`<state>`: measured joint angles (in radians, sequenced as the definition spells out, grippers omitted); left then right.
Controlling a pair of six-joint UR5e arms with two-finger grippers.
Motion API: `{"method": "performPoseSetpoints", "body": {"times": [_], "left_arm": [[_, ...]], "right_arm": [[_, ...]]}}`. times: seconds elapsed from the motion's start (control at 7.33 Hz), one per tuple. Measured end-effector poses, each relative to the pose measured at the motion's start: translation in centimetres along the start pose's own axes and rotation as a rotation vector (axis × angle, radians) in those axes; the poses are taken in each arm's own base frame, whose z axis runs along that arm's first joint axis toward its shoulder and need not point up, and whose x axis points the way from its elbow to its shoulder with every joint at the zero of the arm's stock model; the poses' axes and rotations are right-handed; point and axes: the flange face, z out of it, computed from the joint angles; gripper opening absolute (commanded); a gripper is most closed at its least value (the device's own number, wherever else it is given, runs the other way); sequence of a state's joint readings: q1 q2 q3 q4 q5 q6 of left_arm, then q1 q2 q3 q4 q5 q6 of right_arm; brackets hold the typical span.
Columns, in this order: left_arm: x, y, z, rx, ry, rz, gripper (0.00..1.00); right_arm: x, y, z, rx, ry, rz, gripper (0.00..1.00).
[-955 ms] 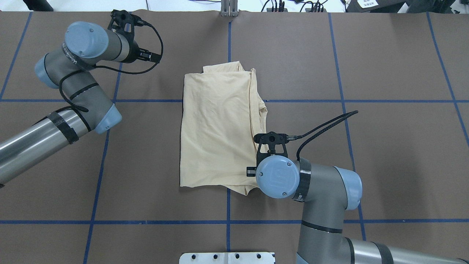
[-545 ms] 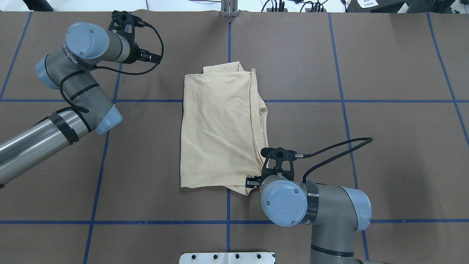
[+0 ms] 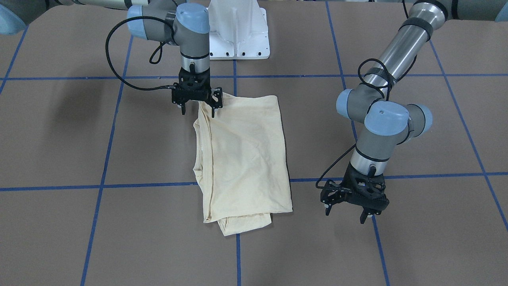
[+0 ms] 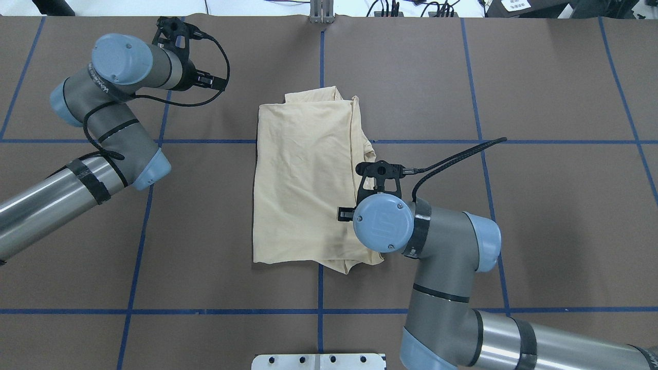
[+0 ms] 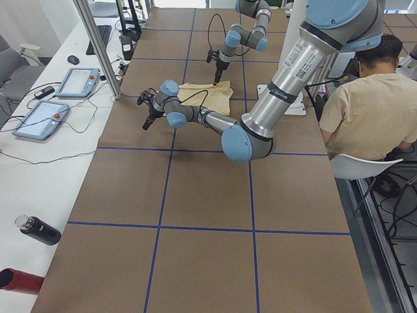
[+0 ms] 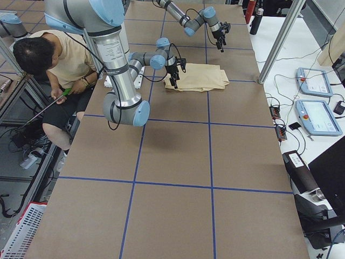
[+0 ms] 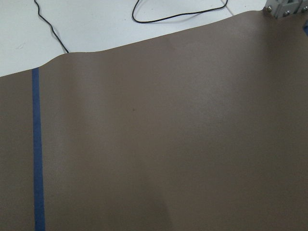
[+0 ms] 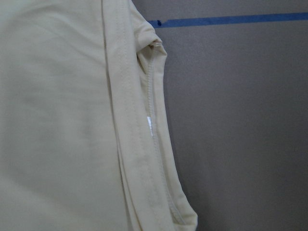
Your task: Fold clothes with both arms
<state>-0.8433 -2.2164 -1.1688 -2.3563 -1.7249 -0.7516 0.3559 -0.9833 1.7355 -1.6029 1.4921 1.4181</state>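
Shifted the right gripper (image 3: 197,107) back up the side edge since half a second ago, off the corner nearest the robot. Fingers (image 3: 214,106) wide apart, straddling the edge of the one cream shirt (image 4: 303,185), clamping nothing. Can't tell about contact. Left gripper (image 3: 345,212) spread too, hanging over bare table (image 4: 540,216), apart from the cloth. Two arms, two grippers. Shirt folded flat mid-table.

Overhead, a camera behind the robot looks down on the table (image 4: 540,77); a front camera faces it steeply from across. Both share the shirt (image 4: 303,180) at mid-table. Side cameras look along from each end, farther back. Wrist cameras sit close: left at the table's far edge, right on the shirt's edge.
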Motion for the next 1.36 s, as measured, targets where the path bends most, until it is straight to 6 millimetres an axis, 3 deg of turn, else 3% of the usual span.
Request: {"method": "performPoseSetpoints", "body": {"times": [0.27, 0.68, 1.09, 1.36], "left_arm": [[-0.2, 0.3, 0.0, 0.002, 0.002, 0.001, 1.00], [-0.3, 0.4, 0.1, 0.000, 0.000, 0.002, 1.00], [-0.2, 0.5, 0.2, 0.000, 0.002, 0.003, 1.00], [-0.1, 0.6, 0.2, -0.002, 0.002, 0.004, 1.00]], "right_arm": [[-1.6, -1.4, 1.9, -0.026, 0.036, -0.003, 1.00], [-1.4, -1.7, 3.4, -0.084, 0.093, -0.050, 1.00], [-0.1, -3.4, 3.2, -0.124, 0.143, -0.093, 1.00], [2.6, -4.6, 3.1, -0.135, 0.168, -0.119, 1.00]]}}
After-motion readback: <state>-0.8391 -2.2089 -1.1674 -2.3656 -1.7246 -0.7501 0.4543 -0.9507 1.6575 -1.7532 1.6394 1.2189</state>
